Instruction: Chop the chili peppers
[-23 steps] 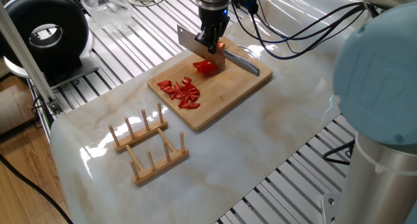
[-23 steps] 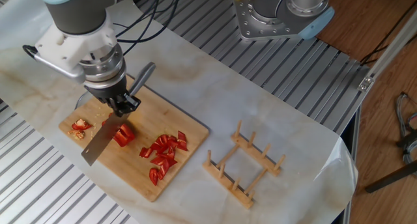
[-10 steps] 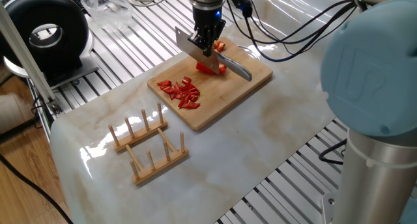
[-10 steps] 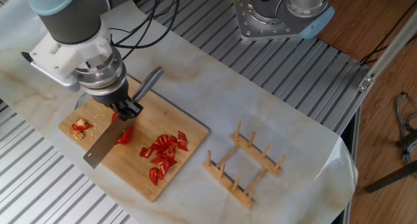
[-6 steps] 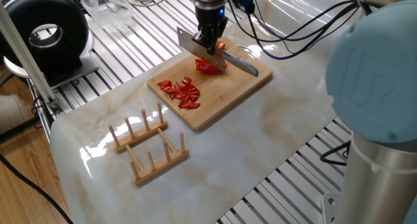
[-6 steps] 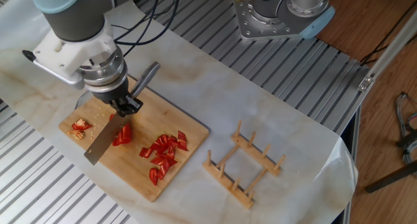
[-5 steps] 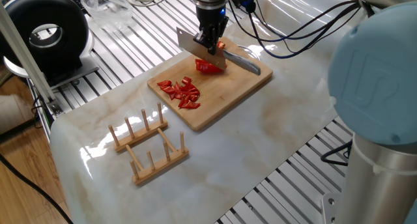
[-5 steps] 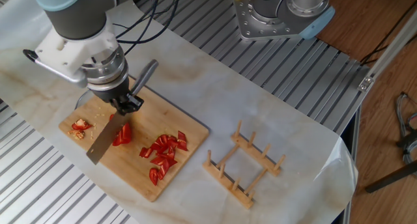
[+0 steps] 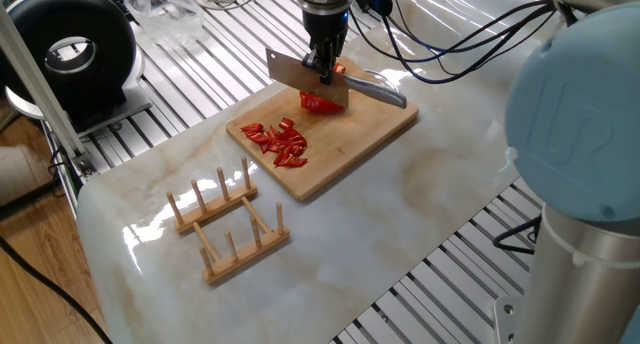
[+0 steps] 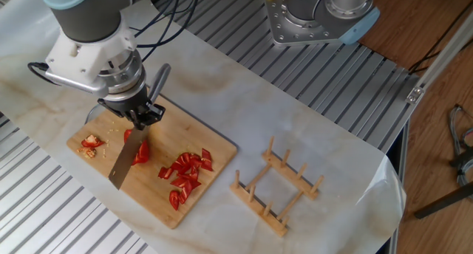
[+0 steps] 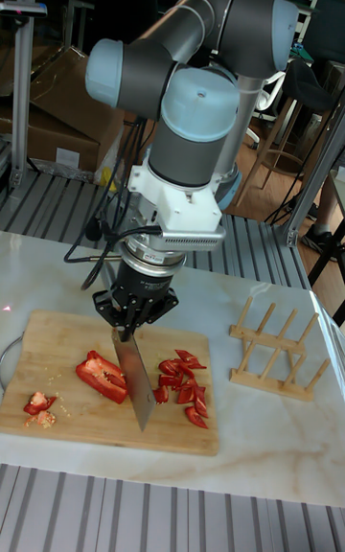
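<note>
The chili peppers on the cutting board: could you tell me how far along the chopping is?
Partly done. A pile of small red bits lies on the cutting board, with a few scraps at the left end. The gripper holds the knife, blade down beside a large uncut pepper piece. That piece is left to chop.

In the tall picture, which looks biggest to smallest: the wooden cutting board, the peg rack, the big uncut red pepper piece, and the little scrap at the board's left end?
1. Cutting board, clearly the largest.
2. Peg rack; it sits farther back, so it may look smaller than it is.
3. Big pepper piece.
4. Left-end scrap, the smallest.
</note>
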Controlling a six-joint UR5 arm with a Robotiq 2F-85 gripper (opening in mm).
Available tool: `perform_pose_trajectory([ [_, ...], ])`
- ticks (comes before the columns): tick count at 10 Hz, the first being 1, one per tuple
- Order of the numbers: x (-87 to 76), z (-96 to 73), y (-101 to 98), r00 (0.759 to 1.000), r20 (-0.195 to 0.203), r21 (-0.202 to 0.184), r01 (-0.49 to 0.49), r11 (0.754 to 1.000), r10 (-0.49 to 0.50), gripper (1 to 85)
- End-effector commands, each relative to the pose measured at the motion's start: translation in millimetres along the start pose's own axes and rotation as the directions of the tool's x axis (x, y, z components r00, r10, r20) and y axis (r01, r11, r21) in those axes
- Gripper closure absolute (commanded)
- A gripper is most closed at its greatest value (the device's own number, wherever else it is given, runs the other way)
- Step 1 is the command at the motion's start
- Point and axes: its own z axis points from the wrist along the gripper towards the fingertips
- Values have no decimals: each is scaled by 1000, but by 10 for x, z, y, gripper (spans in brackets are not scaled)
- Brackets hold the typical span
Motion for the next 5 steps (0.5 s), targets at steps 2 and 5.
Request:
perform_pose_trajectory([
  [2,-29,20,-54,1000,4,5,23,1000,-23,843],
  [5,-53,36,34,1000,8,-38,1,999,-1,843],
])
